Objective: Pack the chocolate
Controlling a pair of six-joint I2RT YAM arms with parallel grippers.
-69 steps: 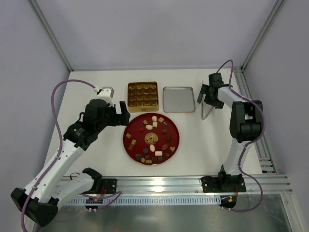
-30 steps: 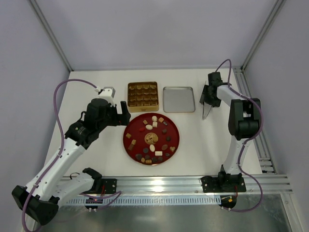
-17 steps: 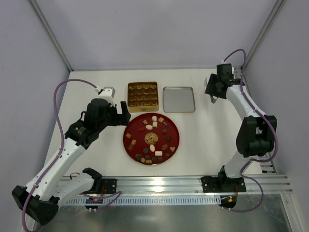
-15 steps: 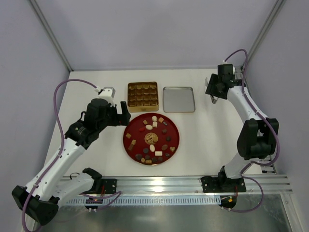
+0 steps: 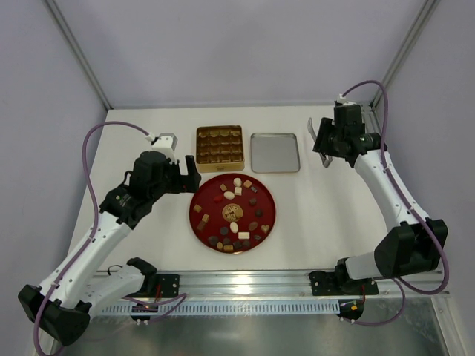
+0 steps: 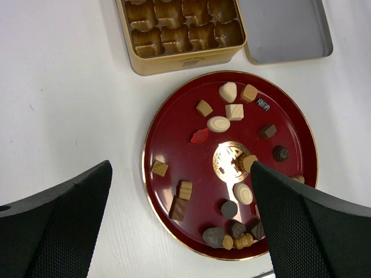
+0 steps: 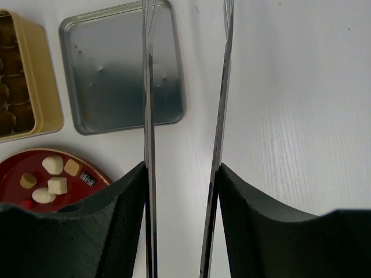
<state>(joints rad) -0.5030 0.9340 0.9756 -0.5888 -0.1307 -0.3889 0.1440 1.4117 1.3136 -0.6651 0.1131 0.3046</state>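
Several chocolates in brown, tan and cream lie on the red round plate. They also show in the left wrist view and the right wrist view. My left gripper is open and empty, above the plate's left edge; its wrist view puts it over the plate. My right gripper is shut on metal tongs, held above the table just right of the lid. The tong arms stand apart with nothing between them.
The gold box with gridded compartments stands behind the plate. Its silver lid lies upturned to its right and also shows in the right wrist view. White enclosure walls ring the table.
My right arm has lifted the tongs off the table beside the lid and swung its elbow out to the right. The left arm has not moved.
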